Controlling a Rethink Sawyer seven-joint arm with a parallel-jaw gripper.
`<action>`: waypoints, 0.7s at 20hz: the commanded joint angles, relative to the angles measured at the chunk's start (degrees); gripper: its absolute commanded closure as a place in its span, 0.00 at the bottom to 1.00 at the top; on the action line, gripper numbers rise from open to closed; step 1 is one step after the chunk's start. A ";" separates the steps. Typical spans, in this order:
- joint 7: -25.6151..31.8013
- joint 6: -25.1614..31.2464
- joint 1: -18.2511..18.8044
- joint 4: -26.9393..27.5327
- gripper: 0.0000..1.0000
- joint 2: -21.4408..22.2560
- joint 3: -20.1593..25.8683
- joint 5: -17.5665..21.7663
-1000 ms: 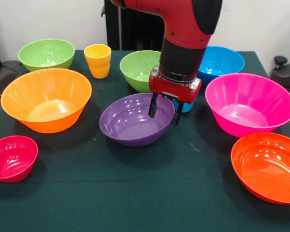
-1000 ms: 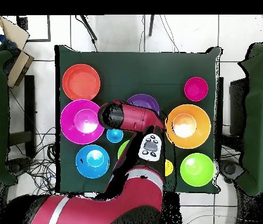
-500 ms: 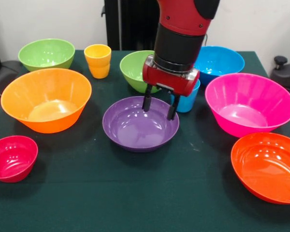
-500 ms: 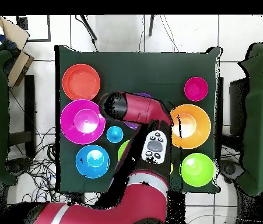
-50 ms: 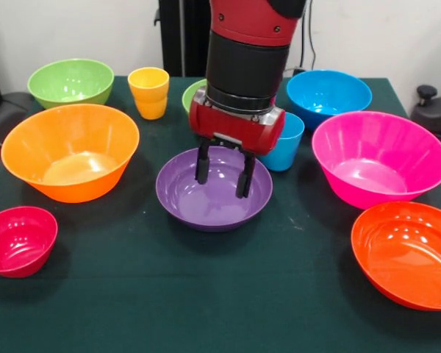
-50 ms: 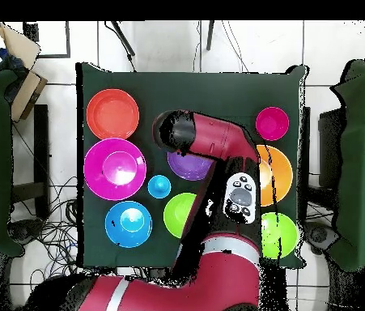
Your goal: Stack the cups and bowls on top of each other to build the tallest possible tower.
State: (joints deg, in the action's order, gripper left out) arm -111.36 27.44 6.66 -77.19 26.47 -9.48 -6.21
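Nothing is stacked yet: every bowl and cup sits on its own on the green table [image 5: 206, 294], so the tower has not begun. The gripper [image 5: 222, 168] hangs above the purple bowl [image 5: 184, 202], its two fingers spread moderately wide and holding nothing, tips well above the bowl's floor. My reading is that this bowl has just been let go and the gripper is moving away from it, and that the next move is to travel on, leaving the bowl where it stands. From the purple bowl in the front view, the large orange bowl [image 5: 70, 151] lies at 9 o'clock, the small crimson bowl [image 5: 16, 239] at 8 o'clock, the red-orange bowl [image 5: 408, 254] at 4 o'clock, the pink bowl [image 5: 378, 154] at 2 o'clock, and the light blue cup [image 5: 287, 143] just beside it at 1 o'clock. Farther back stand the blue bowl [image 5: 327, 95], a green bowl [image 5: 192, 94] mostly hidden behind the arm, the yellow-orange cup [image 5: 149, 92] at 11 o'clock, and the second green bowl [image 5: 70, 81] at 10 o'clock. All of them sit upright, mouths up; being round, the purple bowl has no long axis on the table, only its vertical one.
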 commanded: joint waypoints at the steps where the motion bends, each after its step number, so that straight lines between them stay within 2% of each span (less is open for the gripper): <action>1: 3.13 3.40 -0.66 4.32 0.00 -3.33 5.25 5.38; 7: 9.45 8.37 1.21 3.85 0.00 0.02 3.80 9.33; 14: 12.98 10.33 7.12 2.22 0.00 1.36 7.83 11.47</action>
State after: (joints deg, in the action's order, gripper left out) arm -111.36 29.56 10.21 -74.84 28.09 -8.70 0.10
